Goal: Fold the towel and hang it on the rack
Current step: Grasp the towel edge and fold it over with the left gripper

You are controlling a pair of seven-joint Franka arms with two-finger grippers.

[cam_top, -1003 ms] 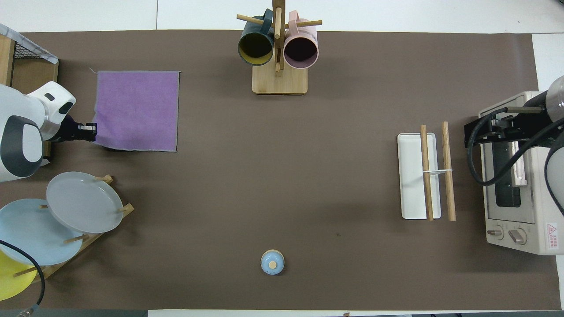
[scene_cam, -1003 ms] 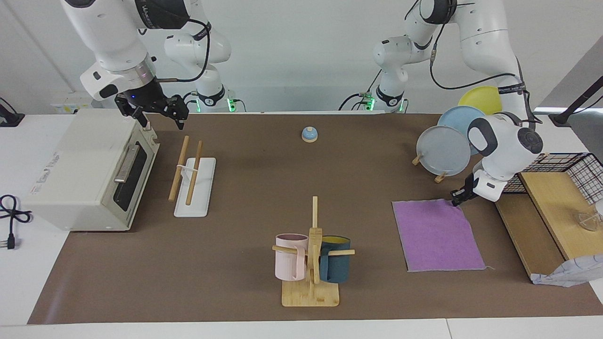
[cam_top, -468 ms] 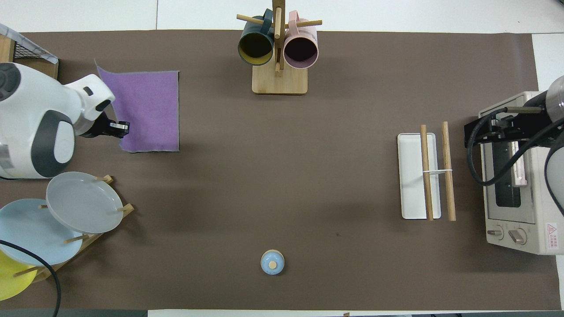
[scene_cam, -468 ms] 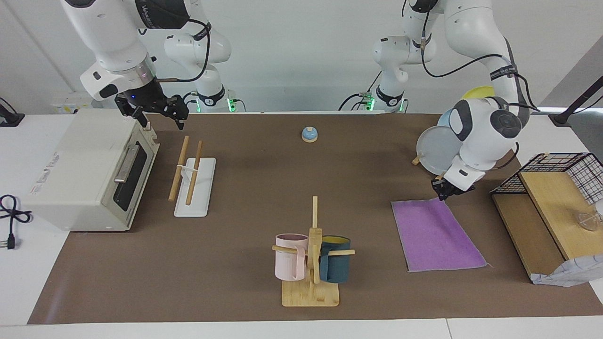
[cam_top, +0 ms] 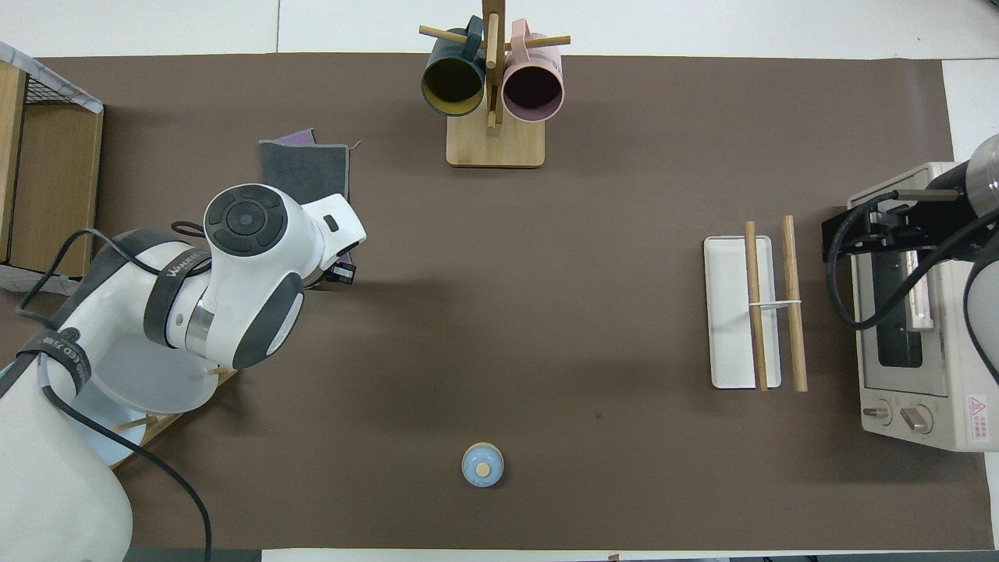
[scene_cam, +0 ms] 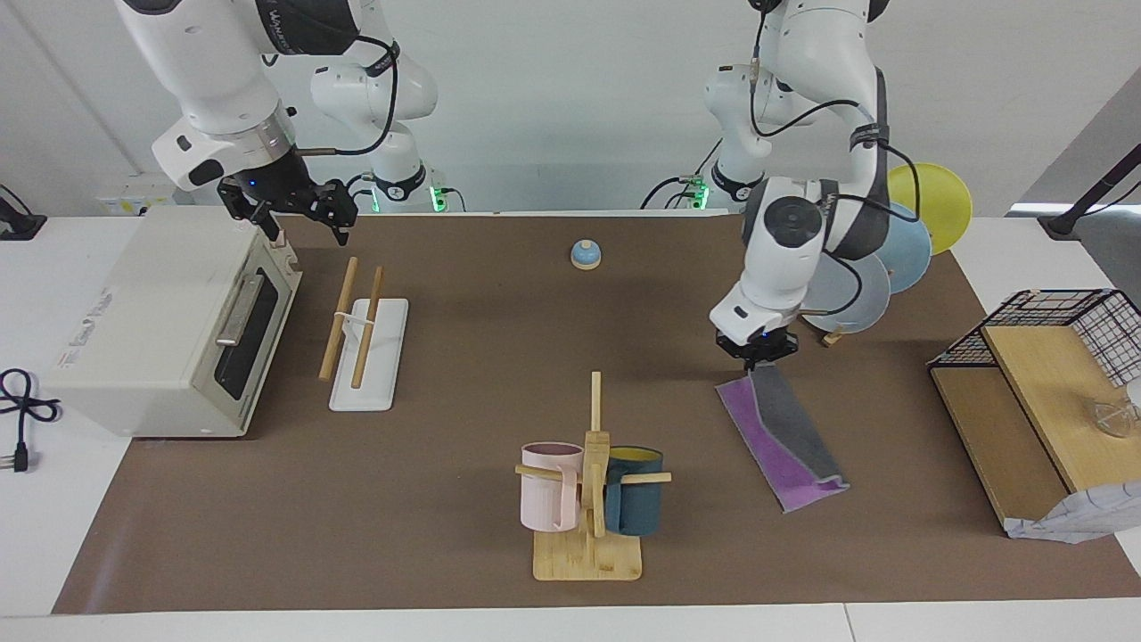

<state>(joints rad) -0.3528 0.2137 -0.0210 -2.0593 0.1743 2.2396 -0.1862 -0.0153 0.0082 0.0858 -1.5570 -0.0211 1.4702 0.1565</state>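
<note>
The towel (scene_cam: 790, 426) lies toward the left arm's end of the table, folded over itself. Its dark grey face is on top and a purple strip (scene_cam: 765, 450) shows along one edge. In the overhead view the towel (cam_top: 306, 165) is partly hidden under the left arm. My left gripper (scene_cam: 756, 355) is shut on the towel's corner nearest the robots and holds it just above the table; it also shows in the overhead view (cam_top: 341, 272). The rack (scene_cam: 354, 314), two wooden rods on a white base (scene_cam: 373, 379), stands toward the right arm's end (cam_top: 769, 312). My right gripper (scene_cam: 305, 218) waits open above the rack's near end.
A toaster oven (scene_cam: 169, 321) stands beside the rack. A bamboo mug tree (scene_cam: 590, 481) with two mugs stands at the table's middle, farther from the robots. A plate stand (scene_cam: 860, 272) is near the left arm. A small blue bell (scene_cam: 586, 255), a wire basket on wooden shelves (scene_cam: 1052, 357) and a pale patterned cloth (scene_cam: 1070, 520) are also here.
My left gripper has carried the towel's corner across toward the mug tree, folding the flat purple towel over so its grey face shows. The right arm has not moved.
</note>
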